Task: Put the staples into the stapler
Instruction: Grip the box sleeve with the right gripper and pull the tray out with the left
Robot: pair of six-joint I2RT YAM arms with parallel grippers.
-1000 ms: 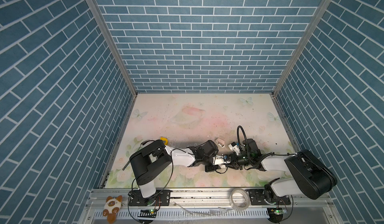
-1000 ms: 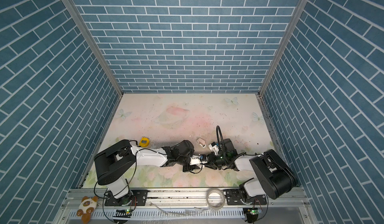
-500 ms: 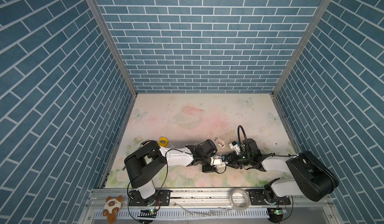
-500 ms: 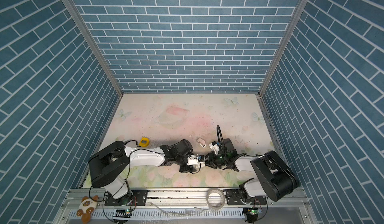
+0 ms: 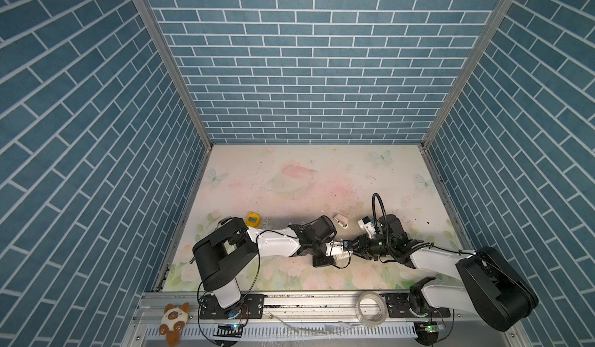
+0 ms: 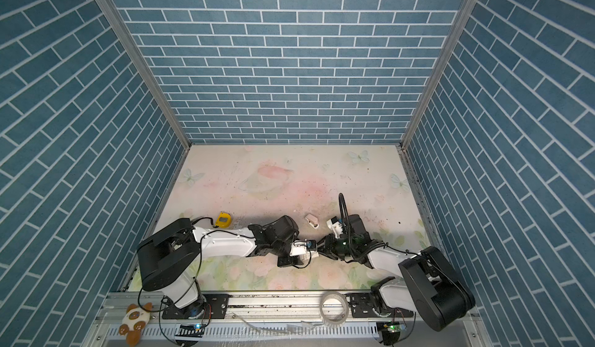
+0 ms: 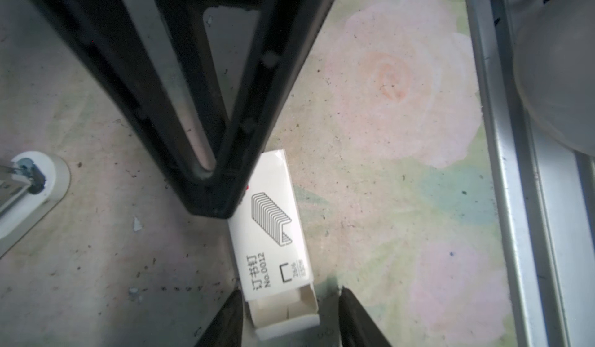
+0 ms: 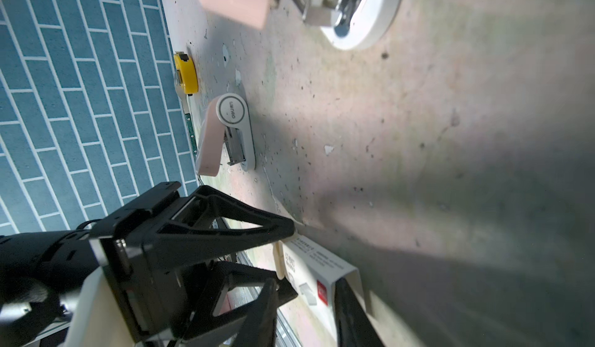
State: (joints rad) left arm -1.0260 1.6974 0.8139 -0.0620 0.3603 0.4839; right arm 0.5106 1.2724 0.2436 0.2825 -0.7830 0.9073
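The staples' white carton [image 7: 273, 229] lies on the floral table, its inner tray [image 7: 286, 313] slid partly out; the strips themselves are hidden. My left gripper [image 7: 289, 318] is open and straddles the tray's end: one finger touches it, the other stands clear. My right gripper [image 8: 309, 313] is shut on the carton [image 8: 322, 274] at its far end, one finger above it and one below. A pink-and-white stapler [image 5: 340, 221] lies just behind the two grippers; its white base [image 7: 29, 181] with a metal rail shows beside the carton.
A second pink-and-white stapler [image 8: 225, 136] lies farther left, near a yellow tape measure [image 5: 252, 218]. A roll of clear tape [image 5: 370, 310] and a plush toy [image 5: 174, 318] sit on the front rail. Blue brick walls close three sides.
My left arm's shoulder and elbow have swung a little to the left, and its gripper has drawn back slightly. The right arm has swung a little outward, and its gripper has turned slightly.
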